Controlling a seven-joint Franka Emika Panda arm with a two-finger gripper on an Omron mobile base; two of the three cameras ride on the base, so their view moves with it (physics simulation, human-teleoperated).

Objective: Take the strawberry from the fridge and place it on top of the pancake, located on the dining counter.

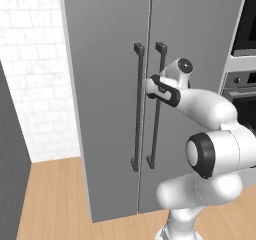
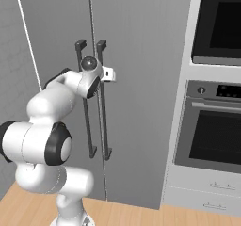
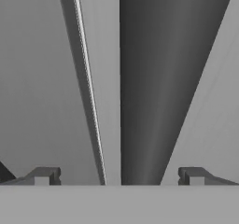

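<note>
Two closed grey doors made up the fridge (image 1: 105, 84) in the left base view, each with a long dark vertical bar handle beside the centre seam. My arm rose from the lower right and reached toward the right-hand handle (image 1: 158, 104), the wrist sitting level with its upper half. A white brick wall stood to the fridge's left, a wood floor lay below it, and the black oven (image 1: 245, 84) showed at the right edge.

From the right base view, the fridge (image 2: 141, 79) was again shut. My wrist covered the upper stretch of both handles, and a small white part of the hand stuck out just right of the right-hand handle (image 2: 104, 121). The oven (image 2: 221, 131) sat in white cabinetry to the right.

Through the hand view, my tool (image 3: 119, 175) was spread wide and pinched nothing. The dark bar of the handle (image 3: 163, 78) ran up between the two tips, close ahead, touching neither. The seam between the doors lay just left of it.
</note>
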